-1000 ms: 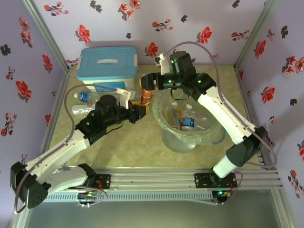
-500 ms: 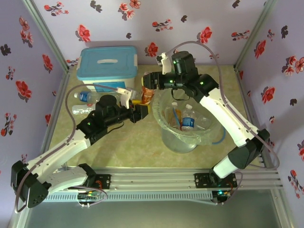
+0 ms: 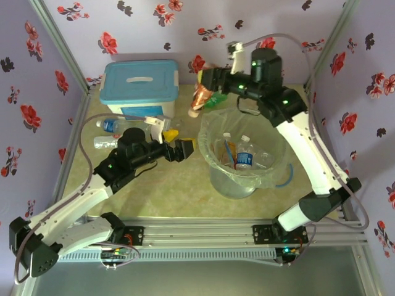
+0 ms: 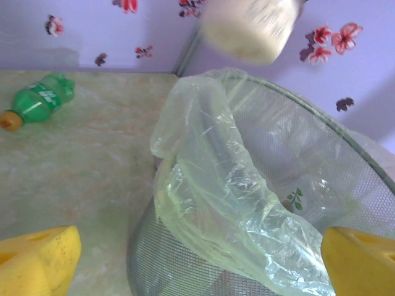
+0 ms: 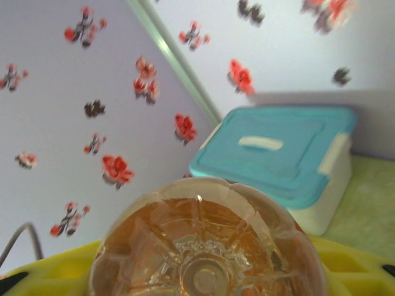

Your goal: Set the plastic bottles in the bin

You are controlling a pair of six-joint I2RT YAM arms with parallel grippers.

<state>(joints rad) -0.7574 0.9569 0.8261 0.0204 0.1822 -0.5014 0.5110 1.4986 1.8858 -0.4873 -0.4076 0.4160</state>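
Bottle (image 5: 207,246) has risen, clamped in right fingers (image 5: 361,266); left fingers (image 4: 37,259) have spread wide.

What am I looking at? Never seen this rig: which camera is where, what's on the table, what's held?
Two robot arms sit at the table's near edge, each ending in two yellow fingers. The top view looks down from above and behind; the other two come from wrist cameras. The right arm's fingers grip an amber clear plastic bottle, raised beside the round translucent bag-lined bin. The left arm's fingers are open, empty. On the table: a white box with light-blue lid, a green bottle, two clear bottles.
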